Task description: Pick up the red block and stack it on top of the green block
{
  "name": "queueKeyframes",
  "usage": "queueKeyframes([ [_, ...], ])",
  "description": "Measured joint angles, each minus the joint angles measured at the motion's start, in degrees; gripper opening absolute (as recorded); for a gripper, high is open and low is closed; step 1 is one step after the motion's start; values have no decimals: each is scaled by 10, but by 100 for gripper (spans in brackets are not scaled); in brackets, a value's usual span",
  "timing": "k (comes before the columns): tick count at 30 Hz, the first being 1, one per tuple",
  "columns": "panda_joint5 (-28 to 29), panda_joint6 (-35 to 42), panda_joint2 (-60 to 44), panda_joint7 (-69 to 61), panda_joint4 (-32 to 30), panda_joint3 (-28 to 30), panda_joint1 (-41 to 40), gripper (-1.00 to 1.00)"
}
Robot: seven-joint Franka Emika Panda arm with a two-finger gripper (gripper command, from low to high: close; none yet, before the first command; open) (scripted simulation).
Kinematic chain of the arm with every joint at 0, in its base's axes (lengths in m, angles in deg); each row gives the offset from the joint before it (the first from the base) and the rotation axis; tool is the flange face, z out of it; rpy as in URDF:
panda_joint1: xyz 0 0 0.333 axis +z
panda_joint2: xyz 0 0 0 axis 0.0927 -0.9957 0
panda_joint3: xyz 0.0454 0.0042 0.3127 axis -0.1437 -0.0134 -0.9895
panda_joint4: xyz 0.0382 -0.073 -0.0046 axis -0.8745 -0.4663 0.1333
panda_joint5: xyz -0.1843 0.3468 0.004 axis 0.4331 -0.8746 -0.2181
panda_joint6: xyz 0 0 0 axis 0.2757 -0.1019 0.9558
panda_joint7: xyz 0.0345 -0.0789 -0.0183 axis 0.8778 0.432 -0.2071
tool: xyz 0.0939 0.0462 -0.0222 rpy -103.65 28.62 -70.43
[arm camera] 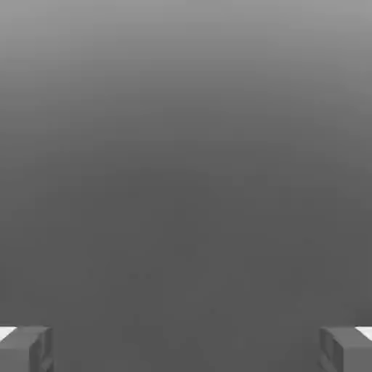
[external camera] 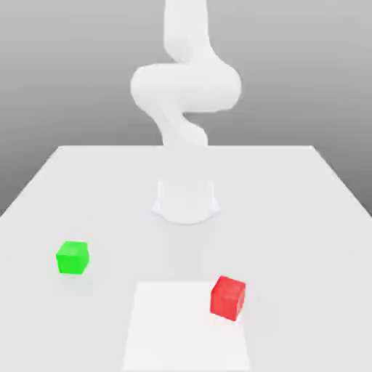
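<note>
Sat alone toward eight o'clock on the pale worktop (external camera: 65, 182) in the exterior view: the green block (external camera: 73, 258), flat on its base, square to the surface, nothing touching it. Rose at twelve o'clock, behind the middle of the worktop: the white arm (external camera: 186, 87), bent in a bulky curve above its round base (external camera: 186, 202), well apart from both cubes. Lay at six o'clock, near the front edge: a brighter white square patch (external camera: 174, 327) on the worktop. Rested toward five o'clock, at that patch's corner on the exterior view's right: the red block (external camera: 228, 297), turned slightly so that one vertical edge faced forward, flat on the surface and untouched. Stood well apart from the green block, with bare worktop and the patch between them. Seen in the hand view: two grey fingers (arm camera: 25, 349), one at seven o'clock and one at five o'clock, spread wide with an empty gap between, gripping nothing, in front of a plain grey ground.
</note>
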Motion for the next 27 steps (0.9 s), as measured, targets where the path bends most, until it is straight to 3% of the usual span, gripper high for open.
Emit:
queueKeyframes([
  [9, 64, -84, -157, 161, -87, -102, -64, 0],
  [17, 93, -158, -292, 282, -163, -145, -93, 0],
  [22, 71, -208, -364, 328, -212, -156, -88, 0],
  [27, -6, -256, -414, 328, -253, -165, -59, 0],
])
